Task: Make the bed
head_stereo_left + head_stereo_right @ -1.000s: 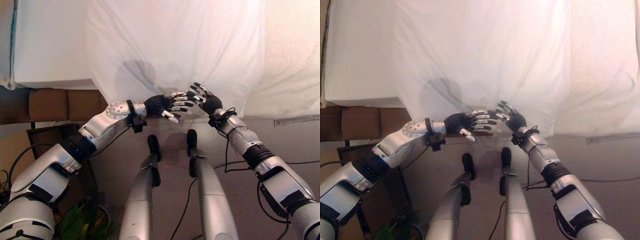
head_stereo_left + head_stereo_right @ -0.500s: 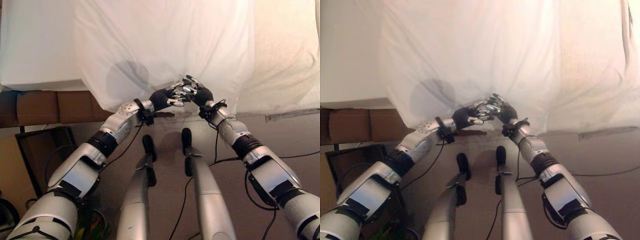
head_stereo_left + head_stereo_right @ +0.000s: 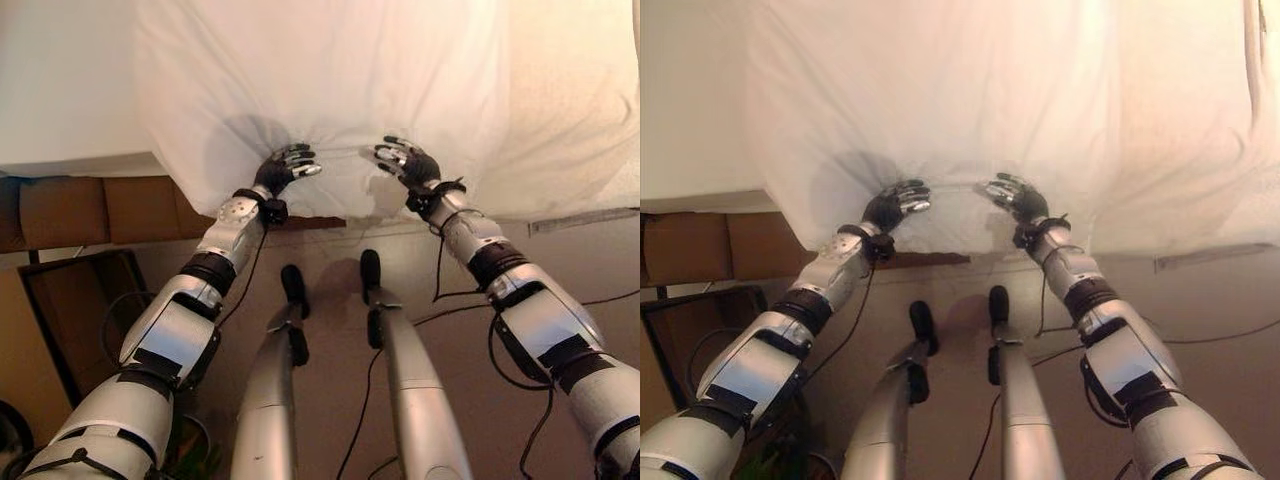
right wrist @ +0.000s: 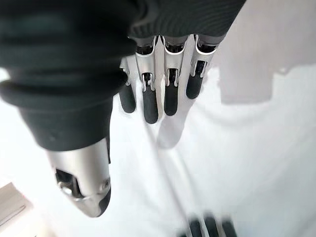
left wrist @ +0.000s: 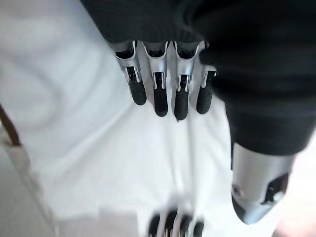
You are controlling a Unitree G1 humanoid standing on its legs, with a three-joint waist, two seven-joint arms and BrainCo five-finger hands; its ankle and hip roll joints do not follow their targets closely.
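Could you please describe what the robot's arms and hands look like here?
Both arms are silver-grey shells with black bands at the joints. The left hand and right hand have silver fingers with dark tips, and dark ribbed covers over the wrists.

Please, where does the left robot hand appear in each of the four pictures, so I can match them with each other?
Left eye view: left robot hand left of centre, on the hanging white sheet.
Right eye view: left of centre, same spot.
Left wrist view: fingers straight, at the top.
Right wrist view: dark fingertips, bottom edge.
Shared landmark: the white sheet.
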